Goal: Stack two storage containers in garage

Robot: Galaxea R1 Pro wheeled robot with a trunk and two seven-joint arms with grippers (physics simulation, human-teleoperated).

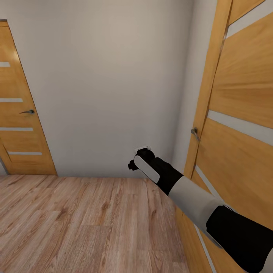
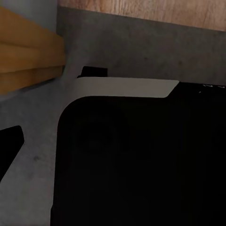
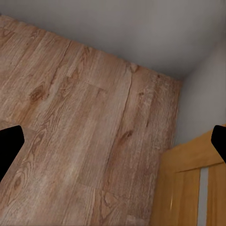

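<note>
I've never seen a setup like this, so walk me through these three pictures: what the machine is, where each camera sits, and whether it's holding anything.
This is a simulated wheeled robot with two arms. The head camera looks forward and down: its right arm reaches out beside an open wooden door with a metal handle, facing a white wall and another wooden door, over a wood plank floor.

The right wrist camera looks along the right gripper; its dark fingertips sit wide apart with nothing between them.

The left wrist camera mostly sees the robot's own dark body. No storage container appears.
</note>
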